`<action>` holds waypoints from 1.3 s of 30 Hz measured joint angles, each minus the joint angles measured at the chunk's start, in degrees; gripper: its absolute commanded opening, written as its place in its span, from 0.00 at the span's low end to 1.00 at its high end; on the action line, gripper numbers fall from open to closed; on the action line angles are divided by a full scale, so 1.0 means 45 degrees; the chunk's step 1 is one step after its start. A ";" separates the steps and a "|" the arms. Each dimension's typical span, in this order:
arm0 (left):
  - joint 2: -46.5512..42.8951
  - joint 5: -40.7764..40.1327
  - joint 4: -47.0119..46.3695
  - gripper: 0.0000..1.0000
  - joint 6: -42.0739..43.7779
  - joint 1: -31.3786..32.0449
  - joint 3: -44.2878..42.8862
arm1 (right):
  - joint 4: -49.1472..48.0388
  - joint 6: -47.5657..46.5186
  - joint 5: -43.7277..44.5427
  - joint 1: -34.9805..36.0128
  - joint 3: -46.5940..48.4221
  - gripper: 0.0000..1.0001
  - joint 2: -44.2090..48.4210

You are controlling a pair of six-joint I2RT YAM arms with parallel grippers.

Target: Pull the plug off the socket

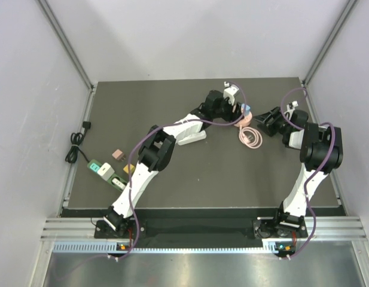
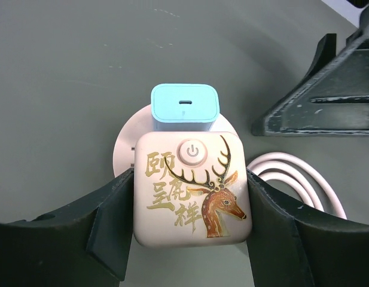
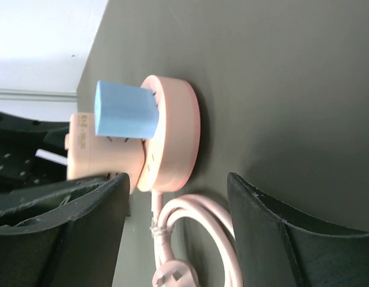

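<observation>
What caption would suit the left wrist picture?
Left gripper clasps a deer-printed pink socket with a light blue plug in it.

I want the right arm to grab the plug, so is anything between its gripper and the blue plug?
Nothing visible blocks it. The open right gripper faces the blue plug; the pink cable only lies on the table nearby. The left gripper clamps the deer-printed block beside the plug, leaving that side tight.

My left arm [image 1: 139,176] and right arm [image 1: 319,149] alternate white link shells with black joint housings. One purple cable [image 1: 130,191] runs along each arm in loose loops. My fingers [image 2: 106,221] are matte black, broad, wedge-shaped and faceted.
</observation>
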State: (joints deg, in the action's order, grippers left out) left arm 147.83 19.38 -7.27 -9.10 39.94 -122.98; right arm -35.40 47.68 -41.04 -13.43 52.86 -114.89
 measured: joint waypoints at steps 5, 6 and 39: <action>-0.0019 0.0204 -0.0797 0.00 -0.0117 -0.0155 0.0452 | -0.1224 0.0889 -0.0452 -0.0005 -0.0087 0.63 -0.0233; -0.0053 0.0223 -0.0996 0.00 -0.0117 -0.0151 0.0607 | -0.1438 0.1044 -0.0525 -0.0010 -0.0097 0.63 -0.0345; 0.0015 0.1039 -0.3089 0.00 -0.2021 0.0044 0.1384 | -0.1574 0.1831 -0.0092 0.0296 0.0044 0.00 -0.0996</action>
State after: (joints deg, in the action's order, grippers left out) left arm 147.89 24.05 -21.17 -18.20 40.14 -116.75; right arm -42.48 55.92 -41.45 -12.10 53.06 -119.37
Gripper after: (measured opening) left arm 0.677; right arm 0.274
